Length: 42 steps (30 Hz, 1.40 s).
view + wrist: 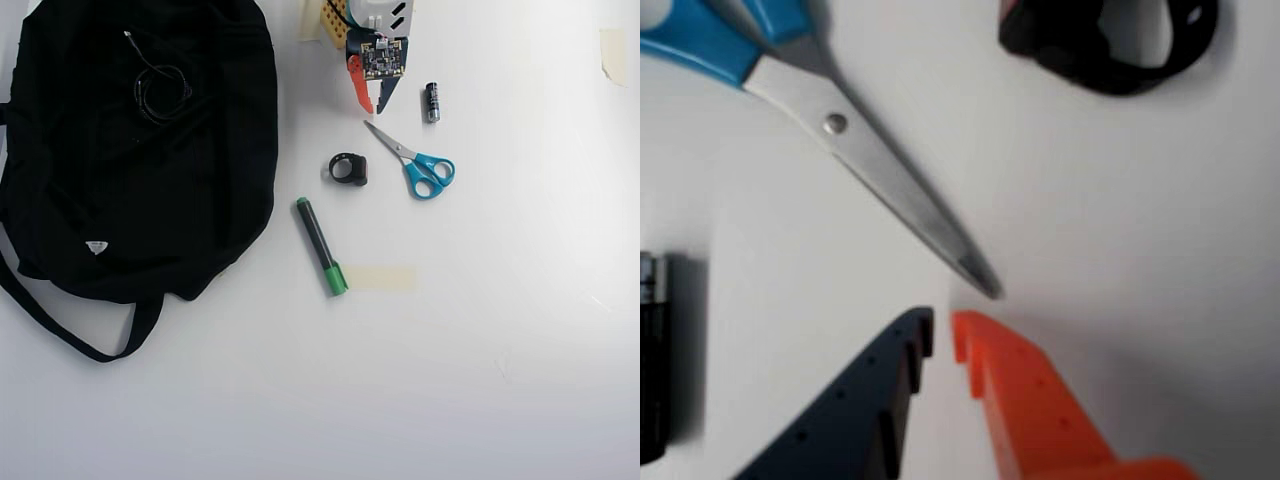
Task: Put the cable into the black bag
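My claw (375, 105) hangs over the white table (500, 330), its orange and dark blue fingers nearly together and holding nothing. The thin black coiled cable (160, 88) lies on top of the large soft black fabric bag (120, 200), well apart from me. Blue-handled steel scissors (840, 130) point at my fingertips.

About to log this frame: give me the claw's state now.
Claw: nearly shut, only a narrow gap between its tips, holding nothing; it hangs just off the scissors tip.
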Each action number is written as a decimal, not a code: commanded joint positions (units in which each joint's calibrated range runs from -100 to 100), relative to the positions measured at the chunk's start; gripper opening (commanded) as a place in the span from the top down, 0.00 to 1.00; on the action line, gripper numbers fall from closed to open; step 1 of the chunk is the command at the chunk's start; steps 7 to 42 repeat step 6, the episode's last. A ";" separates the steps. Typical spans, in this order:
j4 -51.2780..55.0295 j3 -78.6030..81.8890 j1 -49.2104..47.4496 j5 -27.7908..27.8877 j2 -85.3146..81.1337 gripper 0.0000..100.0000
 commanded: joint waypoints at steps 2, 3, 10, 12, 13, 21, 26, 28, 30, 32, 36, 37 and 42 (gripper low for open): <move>0.95 1.64 0.19 0.02 -0.50 0.98; 0.95 1.64 0.19 0.02 -0.50 0.98; 0.95 1.64 0.19 0.02 -0.50 0.98; 0.95 1.64 0.19 0.02 -0.50 0.98; 0.95 1.64 0.19 0.02 -0.50 0.98; 0.95 1.64 0.19 0.02 -0.50 0.98; 0.95 1.64 0.19 0.02 -0.50 0.98; 0.95 1.64 0.19 0.02 -0.50 0.98; 0.95 1.64 0.19 0.02 -0.50 0.98; 0.95 1.64 0.19 0.02 -0.50 0.98; 0.95 1.64 0.19 0.02 -0.50 0.98; 0.95 1.64 0.19 0.02 -0.50 0.98; 0.95 1.64 0.19 0.02 -0.50 0.98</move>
